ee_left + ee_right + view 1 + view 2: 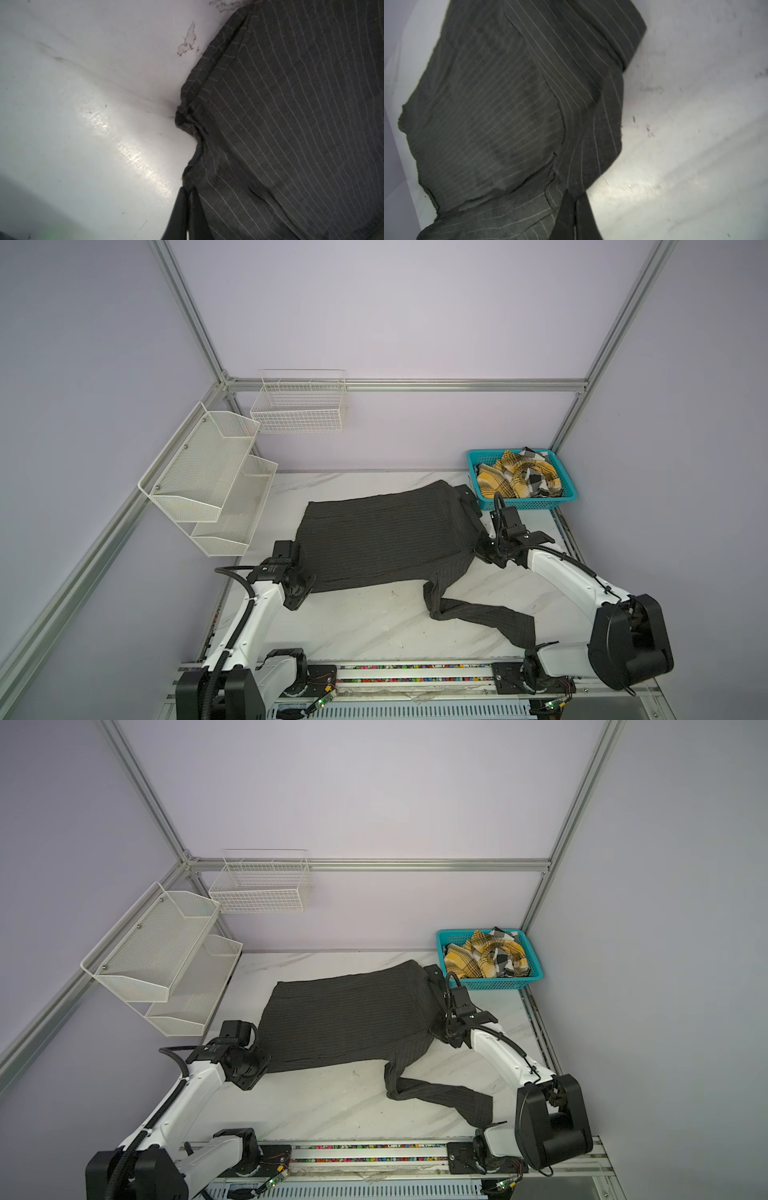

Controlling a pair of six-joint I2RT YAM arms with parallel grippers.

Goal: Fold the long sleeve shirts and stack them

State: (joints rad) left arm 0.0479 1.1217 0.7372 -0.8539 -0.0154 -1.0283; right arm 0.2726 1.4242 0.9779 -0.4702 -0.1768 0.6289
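The dark charcoal pinstriped long sleeve shirt (pixel 382 539) (pixel 345 1019) lies spread over the middle of the marble table, and one sleeve (pixel 486 618) trails toward the front right. My left gripper (pixel 305 572) (pixel 262 1052) is at the shirt's left edge. In the left wrist view its fingertips (pixel 188 192) are shut on the hem of the cloth (pixel 291 124). My right gripper (pixel 478 549) (pixel 434 1029) is at the shirt's right side, shut (pixel 574 196) on a fold of the striped cloth (pixel 488 124). The yellow, black and white plaid shirt (pixel 517 479) (pixel 484 957) lies crumpled in the teal basket (pixel 528 504) (pixel 498 982).
The teal basket stands at the table's back right corner. A white two-tier mesh shelf (pixel 208 477) hangs on the left wall, with its lower tier close to the table's left edge. A white wire basket (pixel 299 406) hangs on the back wall. Bare marble (pixel 365 622) shows in front of the shirt.
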